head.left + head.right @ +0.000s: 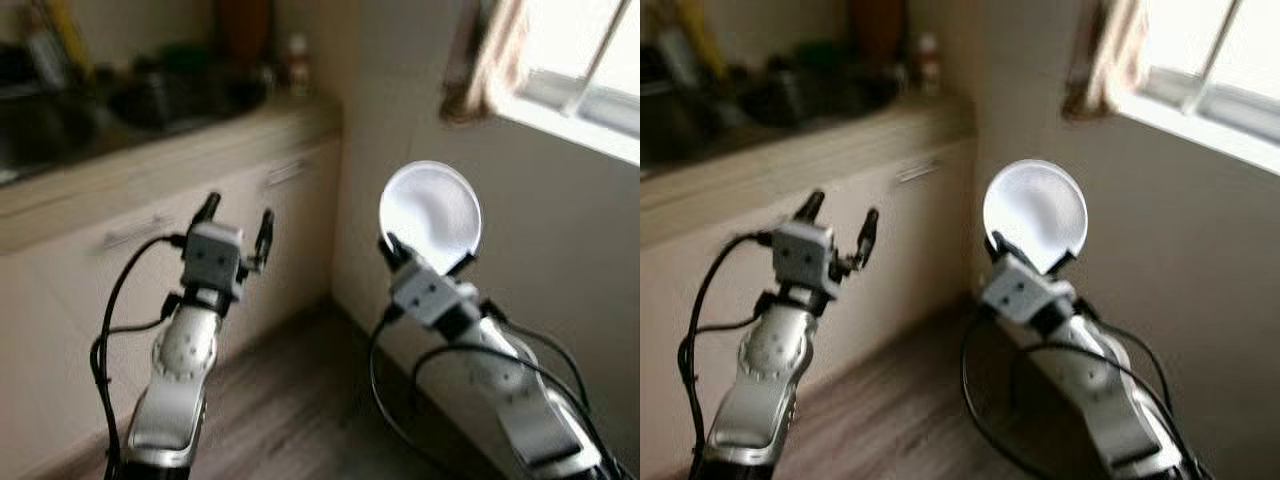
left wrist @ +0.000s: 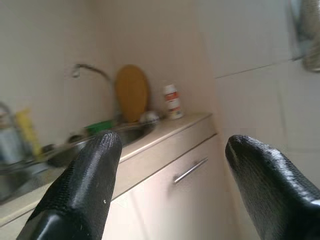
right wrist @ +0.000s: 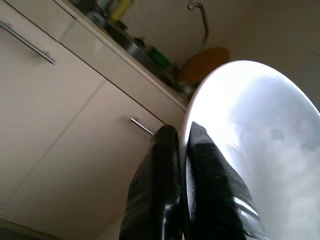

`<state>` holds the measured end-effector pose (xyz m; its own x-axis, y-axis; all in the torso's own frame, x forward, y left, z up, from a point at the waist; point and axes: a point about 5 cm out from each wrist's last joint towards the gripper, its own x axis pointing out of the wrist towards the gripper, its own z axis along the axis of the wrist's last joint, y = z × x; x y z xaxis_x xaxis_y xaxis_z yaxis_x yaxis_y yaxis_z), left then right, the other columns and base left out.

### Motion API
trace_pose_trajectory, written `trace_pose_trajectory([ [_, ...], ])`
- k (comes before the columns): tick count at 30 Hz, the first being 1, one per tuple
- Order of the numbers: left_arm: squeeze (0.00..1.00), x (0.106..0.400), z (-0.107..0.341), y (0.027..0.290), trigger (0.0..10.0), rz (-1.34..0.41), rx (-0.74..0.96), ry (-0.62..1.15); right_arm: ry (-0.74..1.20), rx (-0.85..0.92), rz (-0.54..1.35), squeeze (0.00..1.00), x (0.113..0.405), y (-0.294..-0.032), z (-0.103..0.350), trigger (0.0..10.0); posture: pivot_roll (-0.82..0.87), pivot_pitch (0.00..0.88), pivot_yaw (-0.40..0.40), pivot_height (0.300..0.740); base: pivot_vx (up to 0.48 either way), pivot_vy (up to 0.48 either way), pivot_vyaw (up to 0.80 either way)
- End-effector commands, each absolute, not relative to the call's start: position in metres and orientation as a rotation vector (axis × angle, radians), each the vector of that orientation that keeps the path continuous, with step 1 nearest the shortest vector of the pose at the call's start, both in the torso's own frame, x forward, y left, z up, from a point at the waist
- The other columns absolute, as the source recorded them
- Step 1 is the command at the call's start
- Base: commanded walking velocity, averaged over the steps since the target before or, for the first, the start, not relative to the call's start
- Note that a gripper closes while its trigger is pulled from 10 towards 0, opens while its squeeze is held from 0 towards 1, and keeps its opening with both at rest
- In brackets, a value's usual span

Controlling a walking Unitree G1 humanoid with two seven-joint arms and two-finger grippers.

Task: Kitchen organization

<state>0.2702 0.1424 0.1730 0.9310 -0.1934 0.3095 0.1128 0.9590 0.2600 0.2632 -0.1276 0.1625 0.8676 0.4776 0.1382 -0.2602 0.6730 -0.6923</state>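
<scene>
A round white plate (image 1: 431, 215) is held up on edge in front of the tiled wall, my right gripper (image 1: 425, 263) shut on its lower rim. In the right wrist view the two black fingers (image 3: 165, 190) pinch the plate's rim (image 3: 260, 150). My left gripper (image 1: 237, 225) is raised before the cabinet fronts, open, with nothing between its fingers (image 2: 85, 185). The kitchen counter (image 1: 150, 165) with a sink (image 2: 115, 135) and tap (image 2: 90, 70) runs along the left.
Cream cabinet doors with bar handles (image 1: 135, 232) stand below the counter. A wooden board (image 2: 131, 92), a white and red bottle (image 2: 171, 101) and dark dishes sit on the counter. A window (image 1: 590, 70) with a curtain (image 1: 490, 60) is at upper right. Wooden floor (image 1: 300, 420) lies below.
</scene>
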Motion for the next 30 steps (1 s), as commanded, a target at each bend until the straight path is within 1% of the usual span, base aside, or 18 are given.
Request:
trace_pose_trajectory([
  [1,0.00,0.270,0.176,0.137,10.0,-0.169,0.245,-0.352,-0.336,-0.735,0.399,0.00,0.265,-0.131,0.166,1.2,0.02,0.000,-0.030,0.740,0.000,0.000,0.80],
  [2,0.00,0.270,0.176,0.138,10.0,-0.167,0.245,-0.351,-0.339,-0.735,0.395,0.00,0.266,-0.131,0.167,2.0,0.02,0.000,-0.030,0.740,0.000,0.000,0.80],
  [5,0.00,0.270,0.176,0.139,10.0,-0.161,0.247,-0.349,-0.345,-0.732,0.382,0.00,0.268,-0.132,0.168,1.8,0.02,0.000,-0.030,0.740,0.000,0.000,0.80],
  [6,0.00,0.270,0.176,0.140,10.0,-0.159,0.247,-0.349,-0.347,-0.722,0.380,0.00,0.268,-0.133,0.169,4.4,0.02,0.000,-0.033,0.740,0.000,0.000,0.80],
  [8,0.00,0.270,0.176,0.140,10.0,-0.157,0.247,-0.349,-0.348,-0.714,0.380,0.00,0.268,-0.133,0.169,4.4,0.02,0.000,-0.033,0.740,0.000,0.000,0.80],
  [9,0.00,0.270,0.176,0.140,10.0,-0.154,0.247,-0.349,-0.343,-0.681,0.378,0.00,0.269,-0.133,0.170,10.0,0.02,0.000,-0.034,0.740,0.000,0.000,0.80],
  [13,0.00,0.270,0.176,0.140,10.0,-0.153,0.246,-0.348,-0.340,-0.644,0.378,0.00,0.270,-0.134,0.171,10.0,0.02,0.000,-0.034,0.740,0.000,0.000,0.80],
  [14,0.00,0.270,0.176,0.139,10.0,-0.154,0.245,-0.347,-0.334,-0.601,0.369,0.00,0.270,-0.136,0.172,10.0,0.02,0.000,-0.033,0.740,0.000,0.000,0.00],
  [15,0.00,0.270,0.176,0.139,10.0,-0.154,0.244,-0.347,-0.332,-0.594,0.367,0.00,0.271,-0.136,0.172,10.0,0.02,0.000,-0.033,0.740,0.000,0.000,0.00],
  [21,0.00,0.272,0.177,0.138,10.0,-0.149,0.235,-0.355,-0.339,-0.601,0.368,0.00,0.271,-0.136,0.173,10.0,0.02,0.000,-0.035,0.740,0.000,0.000,0.00],
  [24,0.00,0.273,0.180,0.139,10.0,-0.138,0.228,-0.368,-0.356,-0.622,0.381,0.00,0.271,-0.133,0.174,10.0,0.02,0.000,-0.036,0.740,0.273,0.000,0.00],
  [26,0.00,0.273,0.180,0.139,10.0,-0.136,0.231,-0.370,-0.373,-0.645,0.386,0.00,0.271,-0.131,0.176,10.0,0.02,0.000,-0.036,0.740,0.300,0.000,0.80],
  [30,0.00,0.274,0.183,0.140,10.0,-0.129,0.231,-0.380,-0.370,-0.560,0.382,0.00,0.273,-0.129,0.179,10.0,0.03,0.000,-0.038,0.740,0.300,0.000,0.80],
])
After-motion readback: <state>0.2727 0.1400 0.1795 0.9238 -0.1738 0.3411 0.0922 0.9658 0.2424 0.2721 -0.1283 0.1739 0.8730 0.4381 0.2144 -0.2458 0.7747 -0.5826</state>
